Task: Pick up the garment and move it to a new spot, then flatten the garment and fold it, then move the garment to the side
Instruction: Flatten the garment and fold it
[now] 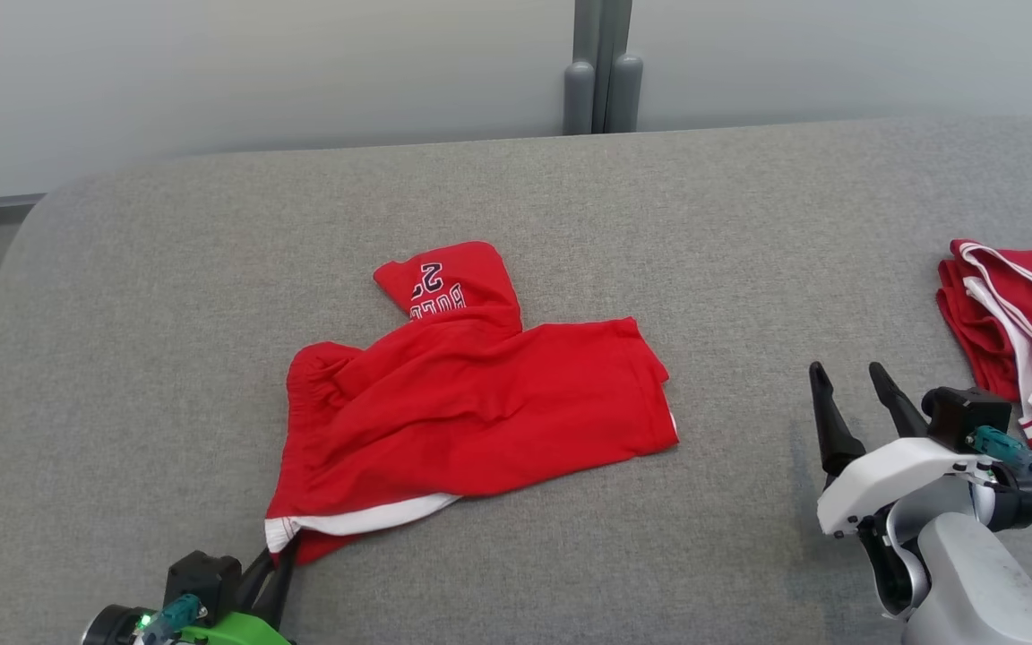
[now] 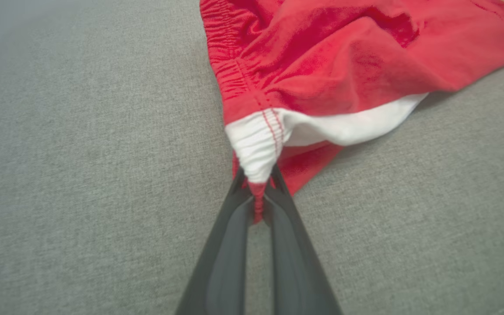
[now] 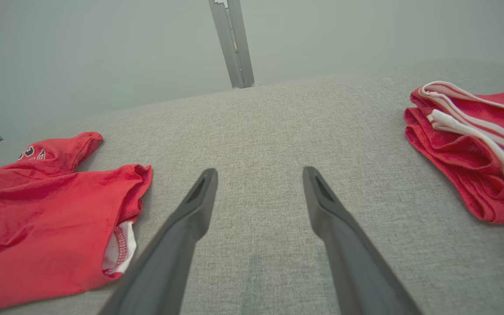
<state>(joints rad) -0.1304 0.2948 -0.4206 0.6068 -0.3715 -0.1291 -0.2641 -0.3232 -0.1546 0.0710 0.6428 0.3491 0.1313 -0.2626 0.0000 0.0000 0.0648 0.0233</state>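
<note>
my left tool point(image 2: 258, 187) is pinching the garment point(image 1: 480, 403) by its waistband corner point(image 2: 256, 153); i'm judging it light, floppy; my right tool point(image 1: 846, 371) is gaping, empty.

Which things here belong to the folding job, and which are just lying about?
Job: red shorts, waistband corner pinched in the shut left gripper; right gripper, open, empty, to their right.
Lying about: folded red garment with white stripes, at the far right; grey post at the back.
</note>
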